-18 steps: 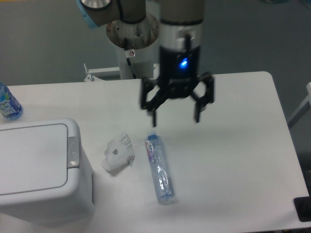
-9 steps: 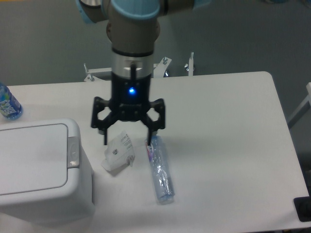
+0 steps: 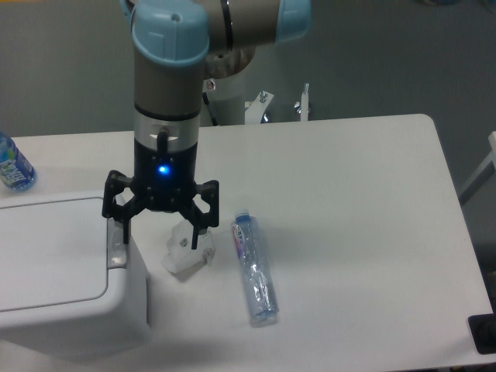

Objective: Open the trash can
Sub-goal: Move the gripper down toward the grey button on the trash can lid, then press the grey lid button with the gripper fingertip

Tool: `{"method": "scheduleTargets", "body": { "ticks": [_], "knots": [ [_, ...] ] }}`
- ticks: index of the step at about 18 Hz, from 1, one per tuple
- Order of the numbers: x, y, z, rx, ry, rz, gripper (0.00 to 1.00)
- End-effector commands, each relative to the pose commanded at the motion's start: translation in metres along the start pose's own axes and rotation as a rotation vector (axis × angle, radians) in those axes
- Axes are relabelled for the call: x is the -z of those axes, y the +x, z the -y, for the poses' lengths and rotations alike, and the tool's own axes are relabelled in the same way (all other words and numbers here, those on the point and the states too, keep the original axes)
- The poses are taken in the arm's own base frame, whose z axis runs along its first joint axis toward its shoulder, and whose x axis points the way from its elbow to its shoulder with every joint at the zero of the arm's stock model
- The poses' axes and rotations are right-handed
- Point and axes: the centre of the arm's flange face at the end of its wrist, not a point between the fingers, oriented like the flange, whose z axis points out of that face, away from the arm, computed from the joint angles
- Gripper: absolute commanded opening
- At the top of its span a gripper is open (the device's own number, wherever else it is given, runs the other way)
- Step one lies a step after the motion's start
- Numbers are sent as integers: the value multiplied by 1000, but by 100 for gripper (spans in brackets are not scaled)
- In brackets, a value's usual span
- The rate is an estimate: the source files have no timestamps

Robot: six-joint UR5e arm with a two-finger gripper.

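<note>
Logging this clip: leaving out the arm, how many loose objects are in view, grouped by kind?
bottles: 2, a clear bottle lying on its side and a blue bottle at the left edge
trash can: 1
crumpled white wrapper: 1
Total: 4

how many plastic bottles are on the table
2. The lying bottle is mid-table, right of the crumpled wrapper; the upright bottle is at the left edge, cut off by the frame. Others may hide behind the arm.
</note>
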Motion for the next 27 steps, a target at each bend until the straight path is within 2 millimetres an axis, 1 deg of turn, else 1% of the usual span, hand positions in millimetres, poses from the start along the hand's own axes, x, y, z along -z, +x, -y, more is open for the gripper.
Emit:
{"method": "scheduleTargets", "body": {
  "ticks": [5, 16, 23, 27],
  "knots": [
    [-6, 1, 0, -1, -8, -3, 100],
    [-4, 0, 3, -7, -2, -2, 100],
    [-11, -1, 3, -6, -12, -2, 100],
    [-10, -1, 4, -5, -10, -2, 100]
  ]
}}
